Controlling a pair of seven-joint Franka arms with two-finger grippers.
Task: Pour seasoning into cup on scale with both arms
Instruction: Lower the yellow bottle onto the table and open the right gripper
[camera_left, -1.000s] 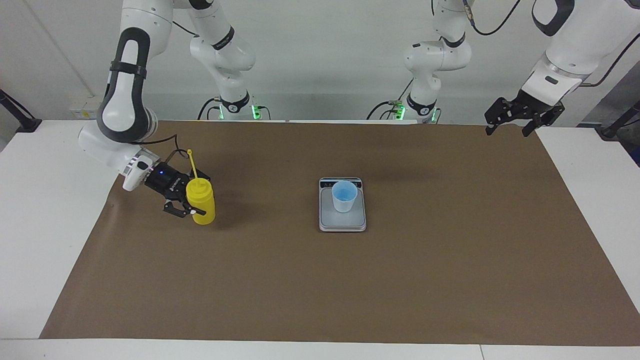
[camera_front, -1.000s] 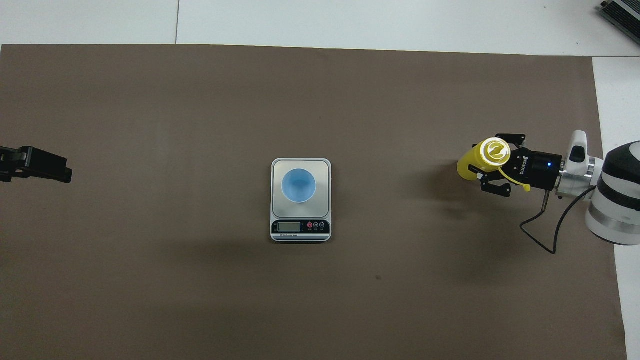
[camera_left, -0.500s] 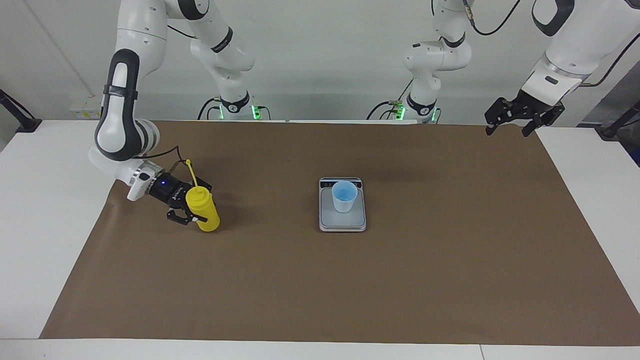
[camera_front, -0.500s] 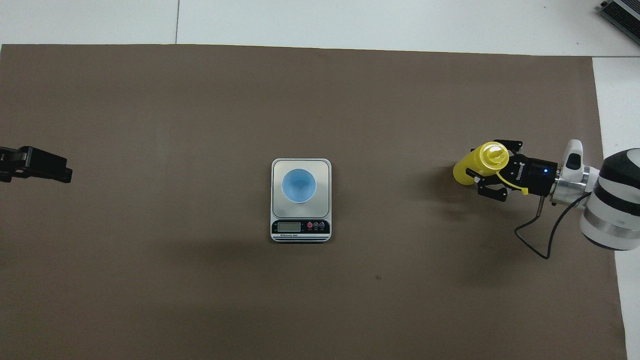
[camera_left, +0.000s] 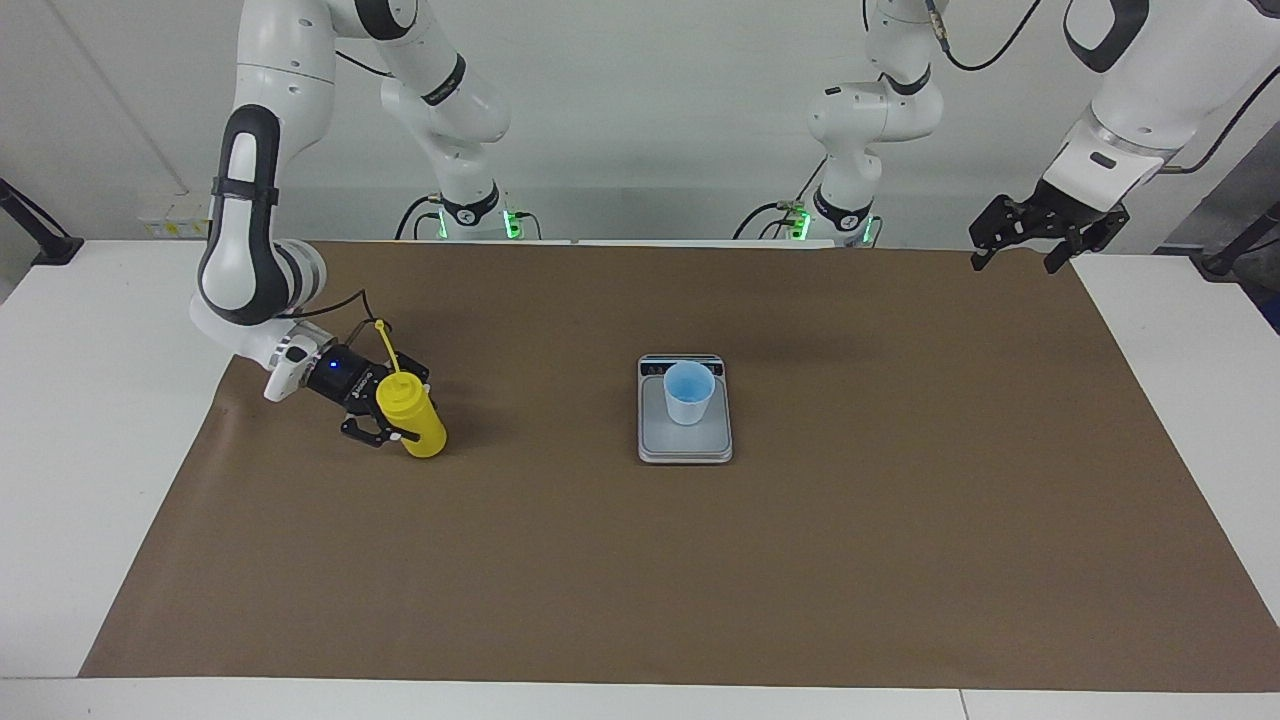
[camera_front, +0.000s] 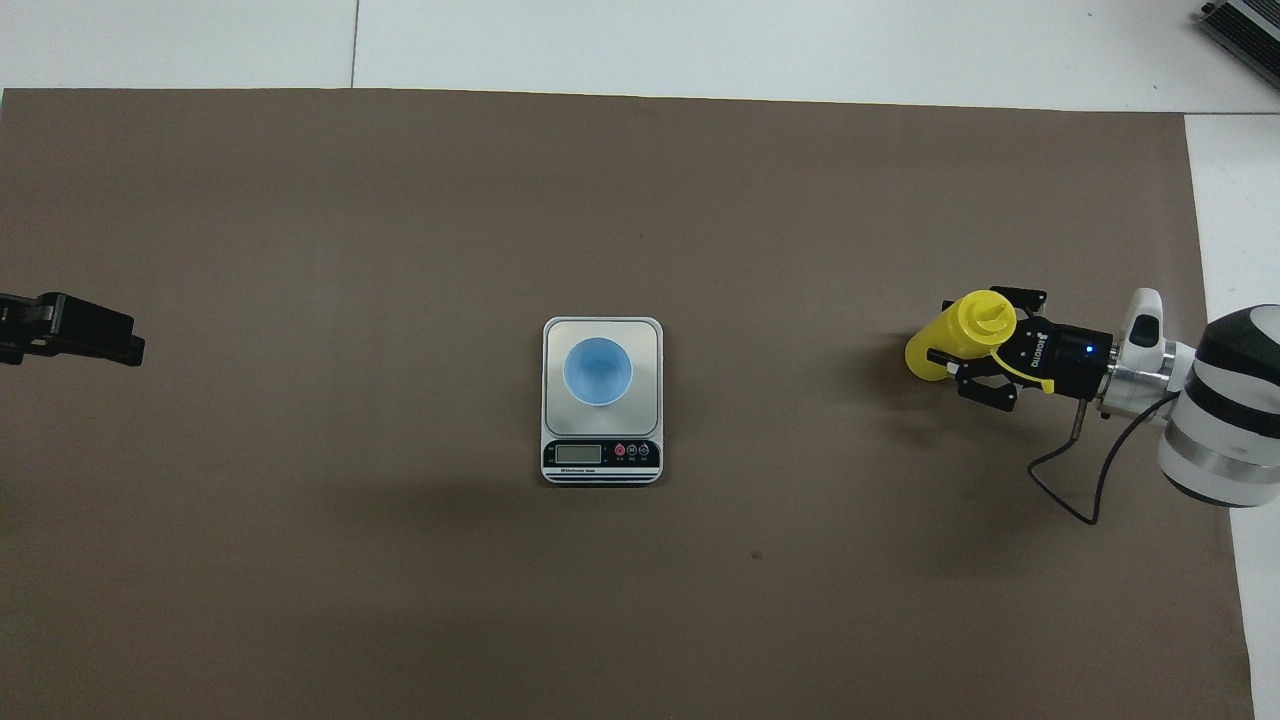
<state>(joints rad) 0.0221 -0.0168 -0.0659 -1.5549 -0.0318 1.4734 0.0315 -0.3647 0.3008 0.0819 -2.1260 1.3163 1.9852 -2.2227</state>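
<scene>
The yellow seasoning bottle (camera_left: 417, 424) stands tilted on the brown mat toward the right arm's end of the table, its cap strap (camera_left: 385, 342) sticking up. My right gripper (camera_left: 403, 408) is opening around it from the side, low over the mat. Both also show in the overhead view, the bottle (camera_front: 935, 347) and the gripper (camera_front: 968, 343). The pale blue cup (camera_left: 688, 396) stands upright on the scale (camera_left: 685, 447) at the table's middle; the overhead view shows the cup (camera_front: 597, 371) and the scale's display strip (camera_front: 601, 456). My left gripper (camera_left: 1015, 262) waits open, raised over the mat's corner by its own base.
A brown mat (camera_left: 640, 560) covers most of the white table (camera_left: 90, 420). A black cable (camera_front: 1075, 480) loops from the right wrist over the mat.
My right gripper has come down a little with the bottle and is opening. The left arm has not moved.
</scene>
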